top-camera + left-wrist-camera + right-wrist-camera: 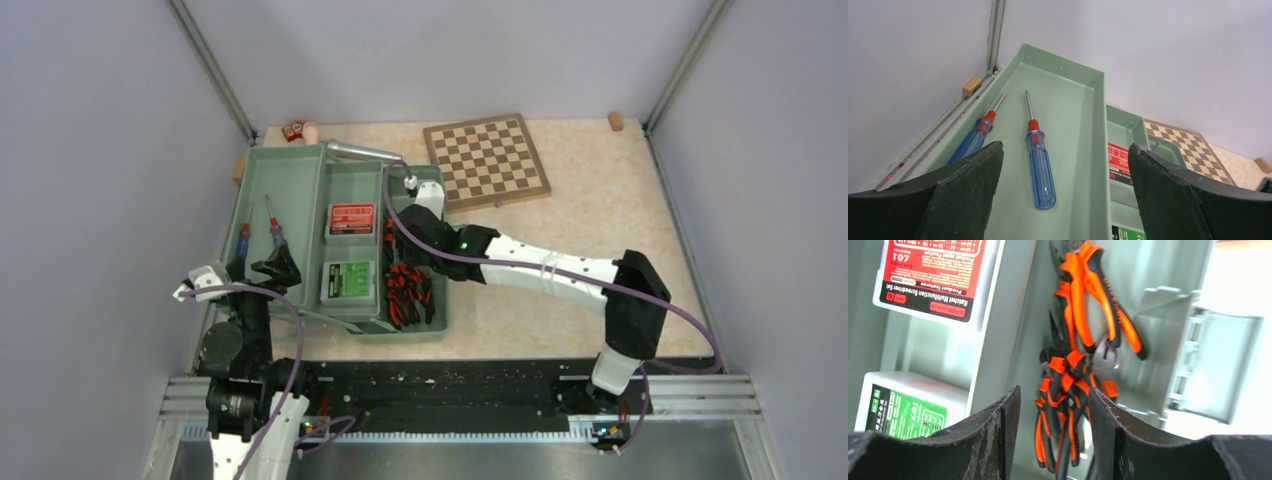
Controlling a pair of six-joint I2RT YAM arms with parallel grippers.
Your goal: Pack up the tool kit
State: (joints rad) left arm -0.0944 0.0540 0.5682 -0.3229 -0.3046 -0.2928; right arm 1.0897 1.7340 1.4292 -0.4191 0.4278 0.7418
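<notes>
The sage-green toolbox (300, 195) lies open at the left of the table. Two blue and red screwdrivers (1040, 165) (973, 142) lie in its long left compartment. The red bit case (352, 219) and the green bit case (348, 281) sit in the middle compartments. Orange-handled pliers (408, 295) are heaped in the right compartment, and also show in the right wrist view (1083, 315). My left gripper (1065, 150) is open and empty above the near end of the screwdriver compartment. My right gripper (1054, 405) is open and empty just above the pliers. The lid is not clearly visible.
The wooden chessboard (487, 160) lies to the right of the toolbox at the back. A grey metal bar (362, 152) lies across the box's far edge. Small wooden blocks (615, 121) (971, 86) sit near the walls. A small red and pale item (298, 130) lies behind the box.
</notes>
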